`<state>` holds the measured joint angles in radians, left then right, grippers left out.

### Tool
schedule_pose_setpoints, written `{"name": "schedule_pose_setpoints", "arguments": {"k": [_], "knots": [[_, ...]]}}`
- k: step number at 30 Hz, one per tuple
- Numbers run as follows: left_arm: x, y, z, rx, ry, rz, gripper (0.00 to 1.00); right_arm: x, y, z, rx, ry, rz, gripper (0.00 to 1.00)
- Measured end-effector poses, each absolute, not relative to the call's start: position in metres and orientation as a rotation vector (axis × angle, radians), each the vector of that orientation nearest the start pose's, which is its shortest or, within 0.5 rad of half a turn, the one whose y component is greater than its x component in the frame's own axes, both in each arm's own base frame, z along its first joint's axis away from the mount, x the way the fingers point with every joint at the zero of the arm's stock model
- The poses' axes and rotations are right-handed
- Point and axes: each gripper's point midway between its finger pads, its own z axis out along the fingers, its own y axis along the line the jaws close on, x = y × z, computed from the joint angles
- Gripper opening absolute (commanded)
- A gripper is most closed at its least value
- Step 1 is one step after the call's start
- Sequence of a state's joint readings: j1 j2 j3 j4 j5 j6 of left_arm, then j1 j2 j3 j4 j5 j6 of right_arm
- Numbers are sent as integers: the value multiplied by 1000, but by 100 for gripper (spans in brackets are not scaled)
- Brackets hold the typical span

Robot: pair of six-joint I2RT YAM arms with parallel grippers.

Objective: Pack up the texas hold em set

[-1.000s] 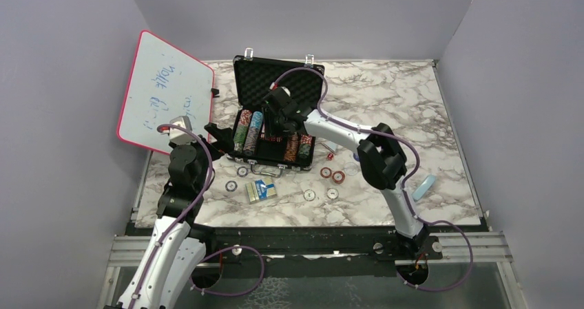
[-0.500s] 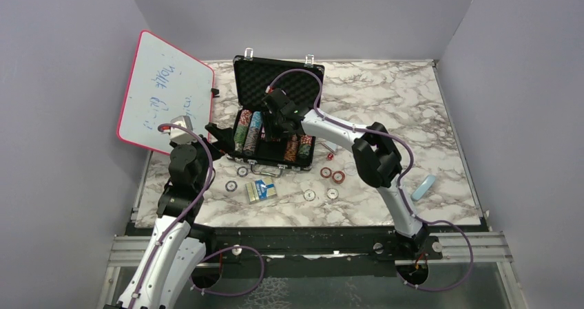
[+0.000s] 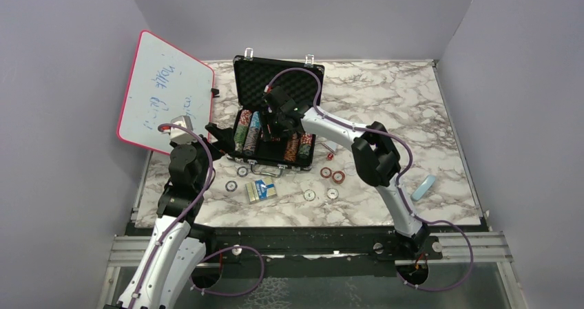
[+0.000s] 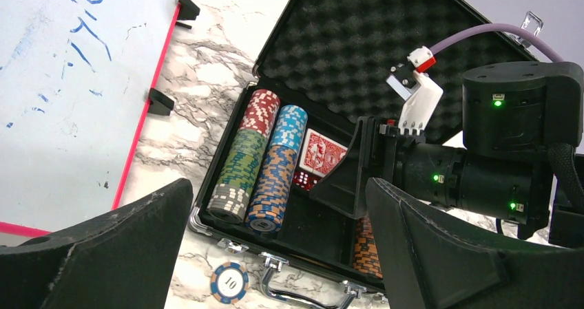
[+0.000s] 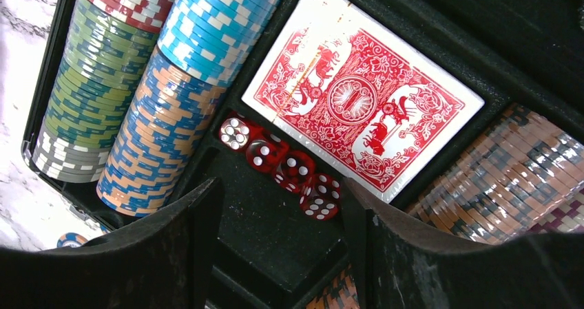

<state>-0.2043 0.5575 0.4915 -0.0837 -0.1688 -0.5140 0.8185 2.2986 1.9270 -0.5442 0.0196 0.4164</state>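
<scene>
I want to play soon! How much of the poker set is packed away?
Partly. Chip stacks, the red deck and four red dice sit in the open briefcase. Both the right gripper, above the dice, and the left gripper are open and empty. To do: the loose red die and loose chips on the table, then closing the lid.

A loose blue-and-white chip (image 4: 229,282) carried the number 10 at its centre, plain in the left wrist view. The whiteboard (image 4: 62,82) bore blue handwriting in several lines, but the strokes were too loose and faint to read as words. The red dice (image 5: 279,164) showed white pips on their faces; the counts could not be told with certainty. The red deck (image 5: 361,99) had only an ornamental back, with no lettering. Print on the blue label of the pack of yellowish sticks was too small to read.
</scene>
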Motion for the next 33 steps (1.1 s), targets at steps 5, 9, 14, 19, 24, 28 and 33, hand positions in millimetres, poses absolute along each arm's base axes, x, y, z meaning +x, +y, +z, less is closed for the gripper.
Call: {"name": "schedule_pose_setpoints", "arguments": {"k": [5, 9, 14, 19, 24, 28, 33], "knots": [[283, -49, 224, -391, 1689, -386, 99, 379, 422, 57, -511, 2500, 466, 72], [283, -49, 224, -391, 1689, -387, 99, 378, 419, 57, -593, 2473, 451, 68], [283, -49, 224, -390, 1689, -387, 99, 374, 417, 55, -769, 2414, 452, 56], [283, -49, 224, -390, 1690, -388, 99, 373, 419, 56, -889, 2360, 452, 54], [284, -49, 224, -390, 1687, -388, 99, 373, 419, 56, -962, 2329, 449, 55], [284, -49, 224, -391, 1689, -387, 99, 373, 419, 56, -992, 2317, 446, 59], [284, -49, 223, -392, 1689, -385, 99, 373, 418, 56, -988, 2320, 439, 63]]}}
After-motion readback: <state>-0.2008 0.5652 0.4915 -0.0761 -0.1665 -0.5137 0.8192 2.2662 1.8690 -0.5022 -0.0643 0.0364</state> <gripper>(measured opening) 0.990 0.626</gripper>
